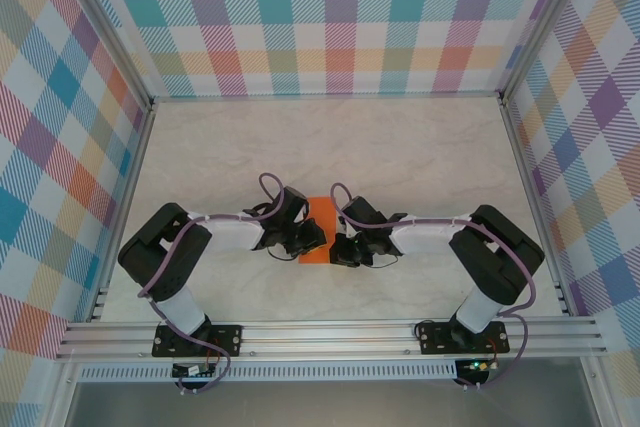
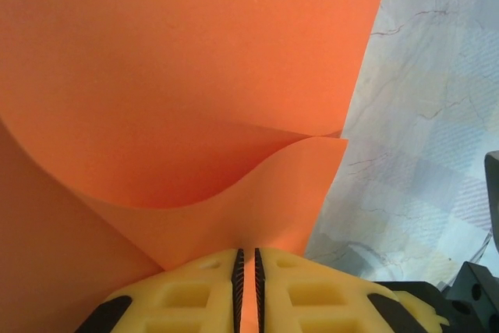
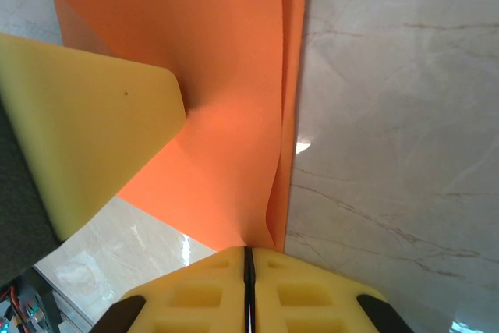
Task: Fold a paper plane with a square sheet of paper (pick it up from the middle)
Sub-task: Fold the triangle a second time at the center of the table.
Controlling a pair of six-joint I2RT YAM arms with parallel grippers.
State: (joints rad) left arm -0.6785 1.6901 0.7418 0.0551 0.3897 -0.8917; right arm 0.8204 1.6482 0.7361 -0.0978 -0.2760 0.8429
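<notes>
The setting is a purpose-built robot test cell, not a home or shop. A pale marble-patterned counter (image 1: 400,147) fills the centre of the overhead frame. It is enclosed at the top, left and right by upright panels printed with a pastel plaid pattern (image 1: 330,17), joined by bare aluminium corner posts (image 1: 105,27). Along the bottom of the frame, a slotted aluminium rail (image 1: 330,332) carries two black arm bases with exposed wiring.

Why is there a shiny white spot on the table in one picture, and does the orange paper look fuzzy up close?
Right wrist view: lamp glare on the glossy table. Left wrist view: the orange paper looks soft, evenly lit, with a shadow under its curl.
</notes>
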